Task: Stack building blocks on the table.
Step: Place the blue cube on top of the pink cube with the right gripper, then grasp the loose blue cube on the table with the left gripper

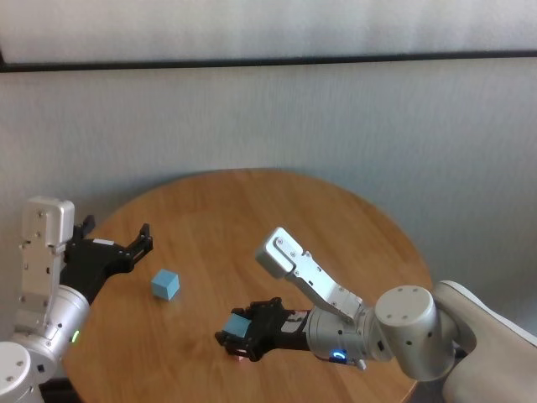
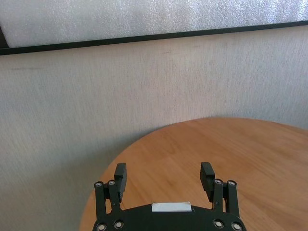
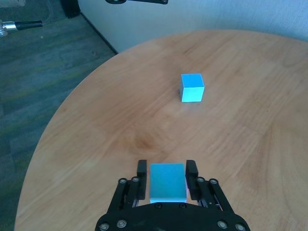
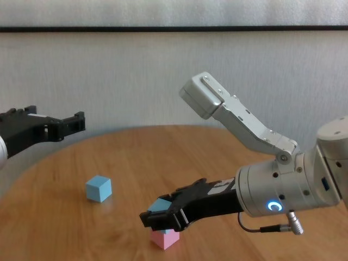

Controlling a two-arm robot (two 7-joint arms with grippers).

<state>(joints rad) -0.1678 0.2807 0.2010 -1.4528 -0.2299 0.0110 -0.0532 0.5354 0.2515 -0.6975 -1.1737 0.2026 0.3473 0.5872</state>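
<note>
1. The right gripper [image 4: 163, 217] reaches low and nearly level over the near part of the table [image 1: 336, 227], its forearm running back toward the robot's right side.
2. Its fingers [image 3: 141, 169] flank a light blue block [image 3: 167, 182]; whether they clamp it or have slackened cannot be told.
3. That block sits right on top of the pink block [image 4: 165, 238], which rests on the table.
4. The second blue block [image 1: 165, 285] lies alone, left of the pink block and well apart from it.
5. The left gripper [image 2: 164, 180] hovers above the table's left edge, farther left than that lone block, spread wide and holding nothing.
6. The table is round, brown wood grain; behind it stands a pale textured wall [image 1: 336, 117] with 1 dark horizontal strip [image 1: 268, 60].
</note>
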